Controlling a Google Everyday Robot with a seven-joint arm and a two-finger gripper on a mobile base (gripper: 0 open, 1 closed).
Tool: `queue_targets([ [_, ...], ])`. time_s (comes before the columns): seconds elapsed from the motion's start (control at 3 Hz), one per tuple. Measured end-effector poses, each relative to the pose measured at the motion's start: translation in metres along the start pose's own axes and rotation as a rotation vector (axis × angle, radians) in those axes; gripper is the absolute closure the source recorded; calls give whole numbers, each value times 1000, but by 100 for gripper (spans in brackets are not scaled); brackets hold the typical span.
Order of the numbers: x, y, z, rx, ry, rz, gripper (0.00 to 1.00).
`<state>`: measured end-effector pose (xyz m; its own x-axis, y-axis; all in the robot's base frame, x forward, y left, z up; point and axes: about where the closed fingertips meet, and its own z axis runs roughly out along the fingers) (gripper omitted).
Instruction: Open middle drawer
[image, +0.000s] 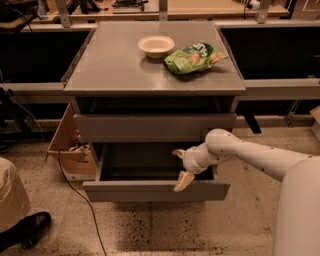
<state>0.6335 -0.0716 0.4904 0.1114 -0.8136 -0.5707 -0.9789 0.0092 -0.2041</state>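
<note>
**A:** Pincer (178, 170) on the white robot arm (250, 155): where does it sit?

**B:** Low on the right, at the front panel of the wide grey middle drawer (150, 192). Its two fingers are spread apart. The pale lower one (183, 181) hangs across the panel's top edge, and the pale upper one points back over the drawer's inside. I can see nothing pinched between them.

**A:** And the drawer itself?

**B:** It stands well out toward the camera, its grey inside showing. The plain grey drawer front (150, 127) above it sits further back, right under the counter.

**A:** What does the counter carry?

**B:** The flat grey counter (110, 70) holds a round white bowl (156, 46), with a crumpled green snack bag (192, 57) just beside it on the right.

**A:** Anything on the floor?

**B:** An open brown cardboard box (67, 145) leans against the unit's left side, and a black shoe (27, 229) shows in the lower left corner.
</note>
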Motion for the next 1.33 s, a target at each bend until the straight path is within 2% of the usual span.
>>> queue_targets([
  [0.33, 5, -22, -22, 57, -31, 44, 47],
  [0.67, 8, -31, -26, 75, -61, 76, 72],
  [1.0, 18, -35, -7, 85, -141, 138, 99],
  [1.33, 29, -36, 14, 77, -183, 188, 100],
])
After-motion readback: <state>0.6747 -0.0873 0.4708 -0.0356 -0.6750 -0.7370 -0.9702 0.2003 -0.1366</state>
